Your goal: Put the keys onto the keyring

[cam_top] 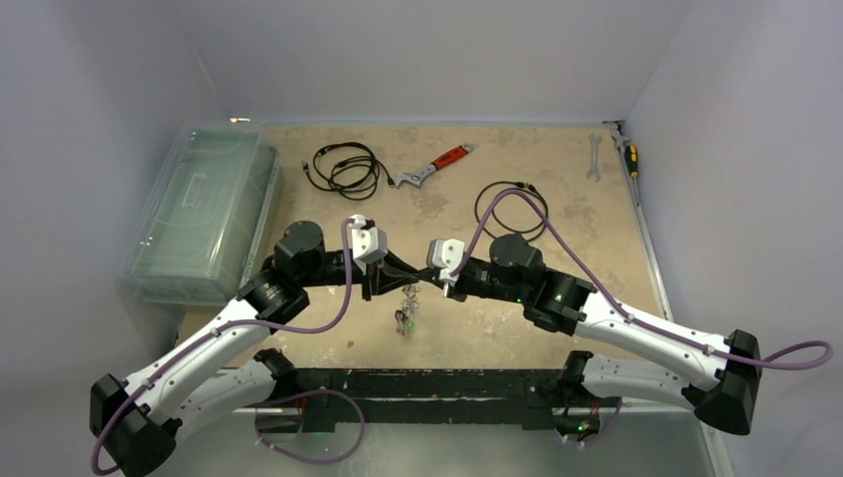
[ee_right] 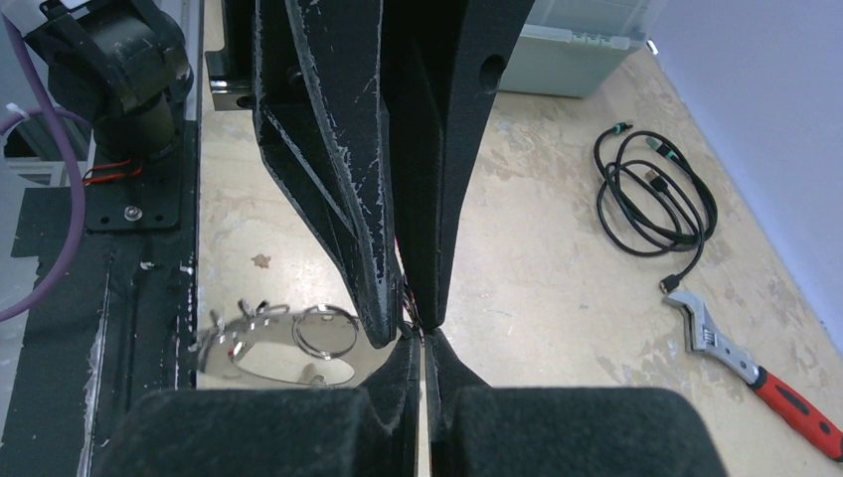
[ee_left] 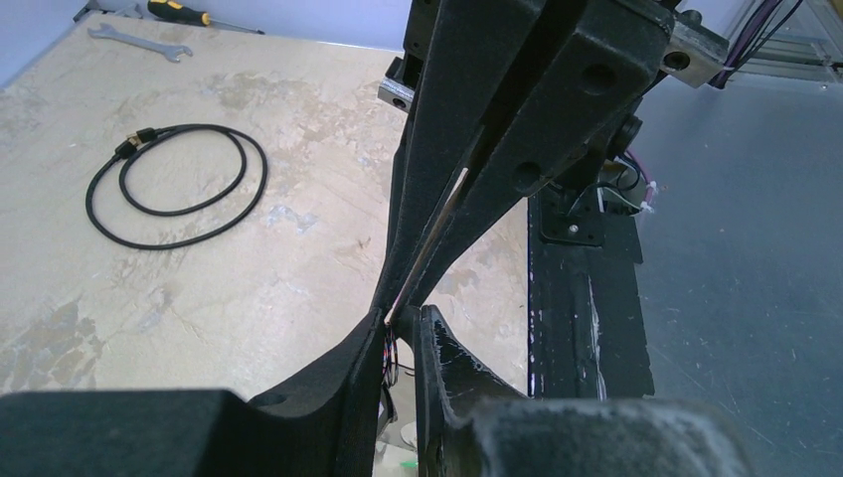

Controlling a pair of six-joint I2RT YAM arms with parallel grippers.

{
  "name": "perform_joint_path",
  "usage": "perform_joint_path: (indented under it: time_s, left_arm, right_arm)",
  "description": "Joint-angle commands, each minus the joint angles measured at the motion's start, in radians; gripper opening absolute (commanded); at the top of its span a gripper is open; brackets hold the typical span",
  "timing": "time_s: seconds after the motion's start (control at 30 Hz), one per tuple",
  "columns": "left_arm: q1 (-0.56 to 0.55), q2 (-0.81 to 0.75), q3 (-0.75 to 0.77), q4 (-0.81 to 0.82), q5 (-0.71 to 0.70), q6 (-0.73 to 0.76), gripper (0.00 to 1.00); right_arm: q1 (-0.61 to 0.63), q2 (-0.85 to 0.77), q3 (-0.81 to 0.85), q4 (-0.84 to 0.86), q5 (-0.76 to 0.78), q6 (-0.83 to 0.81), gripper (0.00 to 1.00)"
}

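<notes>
The two arms meet tip to tip above the middle of the surface (cam_top: 467,338). The right gripper (ee_right: 422,350) has its jaws pressed together. A pale sliver runs between them, but whether that is the ring's wire or only a gap cannot be told. The left gripper (ee_left: 400,336) has its jaws parted by a narrow slot, with the right one's tips nosing into it; nothing can be seen held there.

The keyring (ee_right: 244,336) seems to be the bright, bead-edged hoop low beside the tips in the right wrist view, with a small round ring (ee_right: 326,331) against it. From above, the keys (cam_top: 405,316) show as a small bunch right under the meeting point — hanging or lying, it is unclear.

This looks like a threading or hand-over step. To do it well, the right jaws should act as a firm anchor while the left works in small moves, parting only enough to re-seat its hold. The fingers are crowded, so any shift is best made along their length — a sideways nudge could knock the bunch loose.
</notes>
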Motion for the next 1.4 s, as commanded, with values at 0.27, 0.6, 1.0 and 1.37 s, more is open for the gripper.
perform_joint_path:
  time_s: [0.27,0.6,1.0,1.37]
  left_arm:
    - [-0.009,-0.019,0.055,-0.005,-0.068,0.002,0.29]
    - [-0.008,-0.054,0.065,-0.09,-0.104,0.1,0.5]
    - [-0.01,-0.116,-0.022,-0.049,-0.145,0.2,0.5]
    - [-0.012,-0.148,-0.155,0.077,-0.083,0.315,0.48]
  right_arm:
    - [0.004,-0.051,0.003,0.061,0.052,0.021,0.0]
    - [0.005,-0.061,0.012,-0.011,0.077,0.029,0.0]
    - [0.005,-0.055,0.029,-0.047,0.075,0.023,0.0]
    - [0.005,-0.067,0.033,-0.044,0.037,0.018,0.0]
